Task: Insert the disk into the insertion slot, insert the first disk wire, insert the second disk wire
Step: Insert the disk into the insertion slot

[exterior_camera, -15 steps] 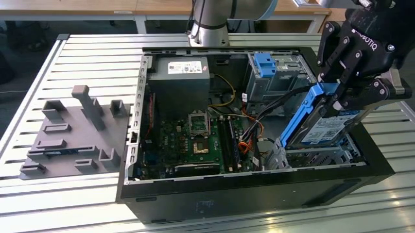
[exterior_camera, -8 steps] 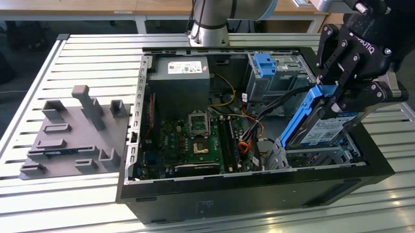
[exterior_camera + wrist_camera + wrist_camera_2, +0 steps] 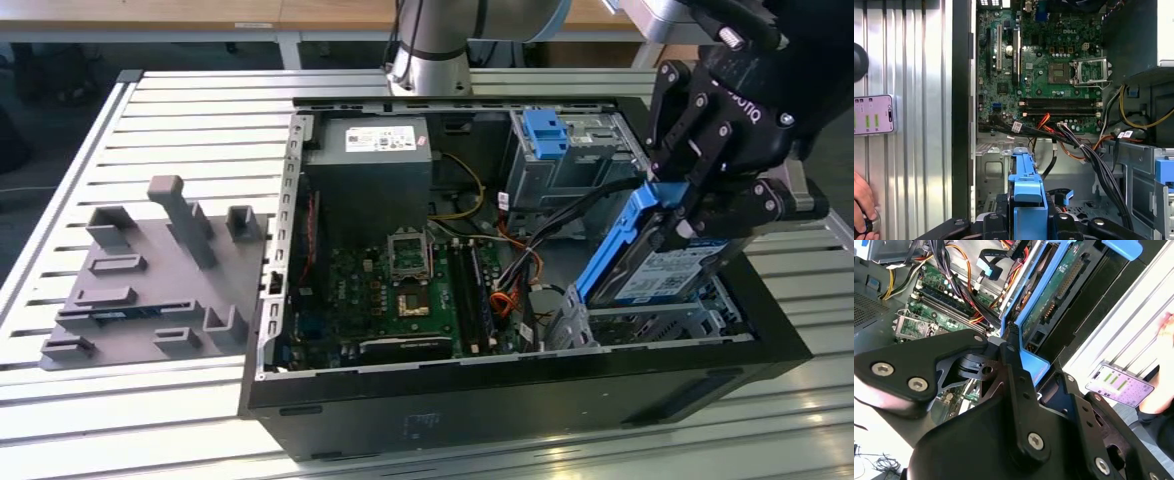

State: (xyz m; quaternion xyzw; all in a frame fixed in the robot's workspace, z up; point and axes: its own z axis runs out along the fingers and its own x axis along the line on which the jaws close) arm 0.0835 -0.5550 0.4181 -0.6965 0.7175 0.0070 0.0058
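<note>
- The gripper point(image 3: 721, 212) is clamped on the disk's blue frame and carries its whole weight.
- The computer case point(image 3: 507, 385) lies open on the slatted table point(image 3: 174, 100), and the work is at its corner towards the exterior view's right.
- The disk point(image 3: 667, 275) hangs about upright with its lower end at the mouth of the slot point(image 3: 654, 322). I cannot tell whether they touch.
- I judge the first step to be in hand, with the disk not yet seated.
- Seating it calls for lowering the disk and squaring its frame to the slot's walls.
- A bundle of wires point(image 3: 541, 235) runs just beside the slot and could snag.
- The taller bay point(image 3: 547, 130) stands behind it.
- A phone point(image 3: 873, 115) and a person's hand point(image 3: 861, 202) rest on the table, well apart from the slot.
</note>
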